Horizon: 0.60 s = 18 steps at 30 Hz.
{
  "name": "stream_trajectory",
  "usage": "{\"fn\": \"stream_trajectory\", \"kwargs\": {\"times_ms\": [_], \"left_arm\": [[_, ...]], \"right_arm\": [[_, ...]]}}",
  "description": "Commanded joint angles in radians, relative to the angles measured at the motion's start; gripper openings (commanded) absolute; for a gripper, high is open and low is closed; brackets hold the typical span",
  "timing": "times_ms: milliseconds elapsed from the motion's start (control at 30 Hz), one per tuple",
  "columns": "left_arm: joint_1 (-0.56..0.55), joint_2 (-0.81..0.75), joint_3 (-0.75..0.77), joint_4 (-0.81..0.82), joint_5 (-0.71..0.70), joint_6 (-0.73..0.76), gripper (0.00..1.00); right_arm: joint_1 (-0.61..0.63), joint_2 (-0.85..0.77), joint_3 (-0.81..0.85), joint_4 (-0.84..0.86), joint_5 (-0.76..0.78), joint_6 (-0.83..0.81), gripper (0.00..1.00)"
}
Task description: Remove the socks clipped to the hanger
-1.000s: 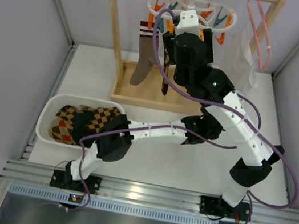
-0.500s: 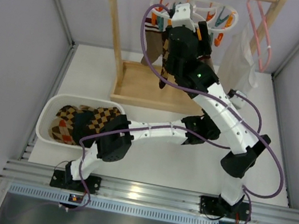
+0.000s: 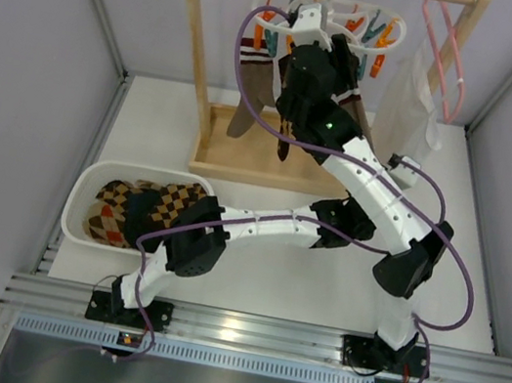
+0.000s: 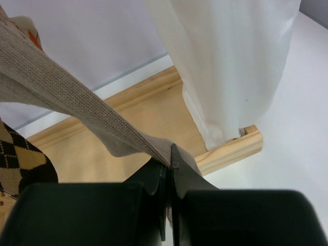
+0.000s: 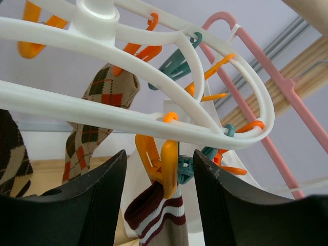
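Note:
The white ring hanger (image 3: 393, 24) hangs from the rack's rail, with orange and teal pins. My right gripper (image 3: 316, 22) is up at it, open. In the right wrist view its fingers (image 5: 97, 195) stand either side of an orange pin (image 5: 169, 164) that clips a taupe sock's maroon-striped cuff (image 5: 159, 215), and the jaws (image 5: 160, 154) do not touch it. An argyle sock (image 5: 97, 118) hangs behind. My left gripper (image 4: 169, 156) is shut on the toe of a taupe sock (image 4: 61, 97), stretched taut over the wooden base. In the top view it (image 3: 339, 216) is mostly under the right arm.
A white basket (image 3: 81, 188) at front left holds several argyle socks (image 3: 149, 205). Another taupe sock (image 3: 249, 101) hangs at the hanger's left. A pink hanger (image 3: 445, 56) carries a white garment (image 3: 409, 100), close beside my left gripper (image 4: 230, 66). The wooden rack base (image 3: 232, 160) has a raised rim.
My right arm has moved forward, bringing its open gripper round the pin at the hanger. The hanging socks swayed. The left arm has not moved.

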Motion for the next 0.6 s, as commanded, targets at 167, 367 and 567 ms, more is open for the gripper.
{"fn": "stream_trajectory", "kwargs": {"times_ms": [167,367,567], "left_arm": [[-0.003,-0.041,-0.056,0.020,0.064,-0.060,0.00],[0.003,-0.044,-0.056,0.018,0.074,-0.067,0.00],[0.012,-0.053,-0.071,0.018,0.090,-0.092,0.00]], "right_arm": [[-0.040,0.015,-0.007,0.137,0.033,-0.044,0.46],[-0.040,0.020,-0.008,0.174,0.033,-0.083,0.20],[-0.031,0.003,-0.022,0.174,0.020,-0.064,0.13]]}}
